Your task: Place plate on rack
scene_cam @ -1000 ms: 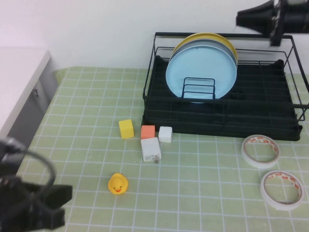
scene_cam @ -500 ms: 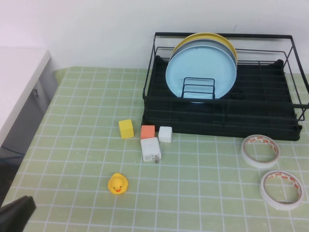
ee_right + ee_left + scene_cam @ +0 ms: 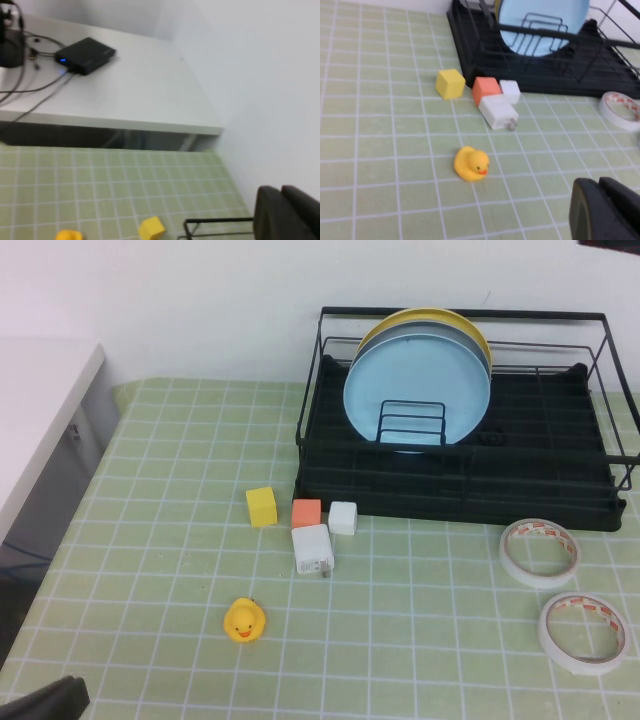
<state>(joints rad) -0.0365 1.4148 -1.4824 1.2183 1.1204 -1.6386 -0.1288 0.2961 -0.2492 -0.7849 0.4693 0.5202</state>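
The light-blue plate (image 3: 415, 380) stands upright in the black wire rack (image 3: 560, 490), in front of a grey plate (image 3: 484, 348) and a yellow plate (image 3: 425, 316). The left wrist view shows the plate (image 3: 545, 20) and the rack (image 3: 555, 75) far ahead. My left gripper (image 3: 605, 210) is shut and empty, well above the table's near left corner (image 3: 45, 702). My right gripper (image 3: 287, 212) is shut and empty, high beyond the rack's back right; only a sliver shows in the high view (image 3: 610, 243).
A yellow cube (image 3: 261, 506), orange cube (image 3: 306, 512), white cube (image 3: 343, 517) and white charger (image 3: 312, 548) lie in front of the rack. A rubber duck (image 3: 244, 620) sits nearer. Two tape rolls (image 3: 540, 551) (image 3: 582, 631) lie at the right. A white desk (image 3: 40, 400) borders the left.
The right arm has pulled up and out past the top right edge. The left arm has withdrawn to the bottom-left corner. The plates and rack have not moved.
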